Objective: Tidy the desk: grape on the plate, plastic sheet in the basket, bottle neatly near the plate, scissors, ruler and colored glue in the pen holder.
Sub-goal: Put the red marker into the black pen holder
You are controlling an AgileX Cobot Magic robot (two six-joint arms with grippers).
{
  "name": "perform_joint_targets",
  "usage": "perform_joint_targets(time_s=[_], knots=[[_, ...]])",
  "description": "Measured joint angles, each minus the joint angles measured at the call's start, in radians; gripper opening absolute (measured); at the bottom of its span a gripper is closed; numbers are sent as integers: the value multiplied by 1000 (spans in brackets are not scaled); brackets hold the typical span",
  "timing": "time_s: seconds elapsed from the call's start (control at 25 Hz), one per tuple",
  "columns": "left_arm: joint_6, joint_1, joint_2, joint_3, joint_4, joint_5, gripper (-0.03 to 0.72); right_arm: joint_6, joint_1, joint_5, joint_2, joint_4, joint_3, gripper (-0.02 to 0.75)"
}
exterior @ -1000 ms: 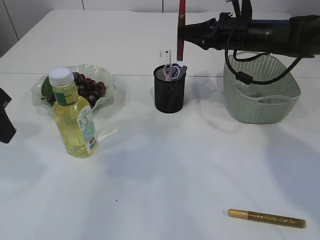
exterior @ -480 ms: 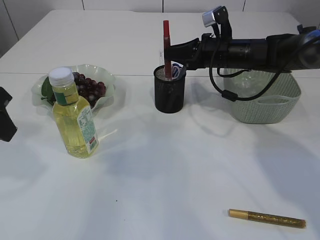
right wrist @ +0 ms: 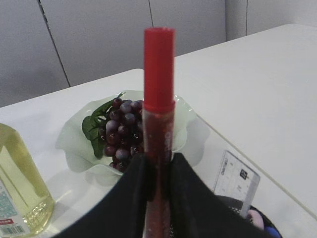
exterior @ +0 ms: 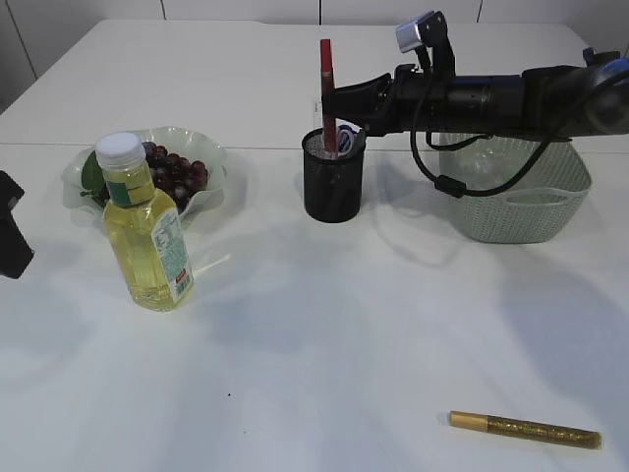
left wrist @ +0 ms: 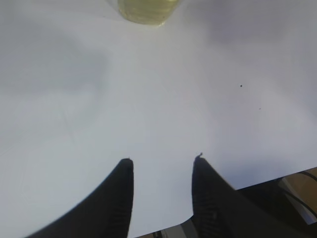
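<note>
My right gripper [exterior: 332, 101] is shut on a red glue pen [exterior: 326, 93] and holds it upright with its lower end inside the black mesh pen holder [exterior: 332, 182]. The right wrist view shows the pen [right wrist: 158, 114] between the fingers [right wrist: 131, 198]. The ruler [exterior: 322, 110] and scissors [exterior: 342, 136] stand in the holder. Grapes [exterior: 175, 172] lie on the pale green plate [exterior: 81, 183]. The yellow bottle [exterior: 145, 226] stands in front of the plate. A gold glue pen [exterior: 524, 430] lies at the front right. My left gripper [left wrist: 162, 159] is open over bare table at the left edge.
A grey-green basket [exterior: 516, 192] stands at the right behind my right arm, something clear inside it. The bottle's base [left wrist: 146, 11] shows at the top of the left wrist view. The table's front edge is close below the left fingers.
A second ago the right gripper held the red pen just above the holder. It came down and left, lowering the pen's end into the holder. In the last half second nothing moved.
</note>
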Motion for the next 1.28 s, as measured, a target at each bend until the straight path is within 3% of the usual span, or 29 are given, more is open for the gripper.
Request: perform_joint_targets(time_s=[0.52,0.8,1.04,1.16,1.28], knots=[[0,0,0,0,-8,6,289,7,0,-62,8,4,-31,149],[0,0,0,0,-16,18,289,43,0,-62,15,0,-31,314],[0,0,0,0,-19,18,289,199,0,-91,17,1,-31,356],[0,0,0,0,-19,19,289,414,0,-180,-6,-112,-31,357],[0,0,0,0,-19,15,289,652,0,-202,-80,-400,-31,357]])
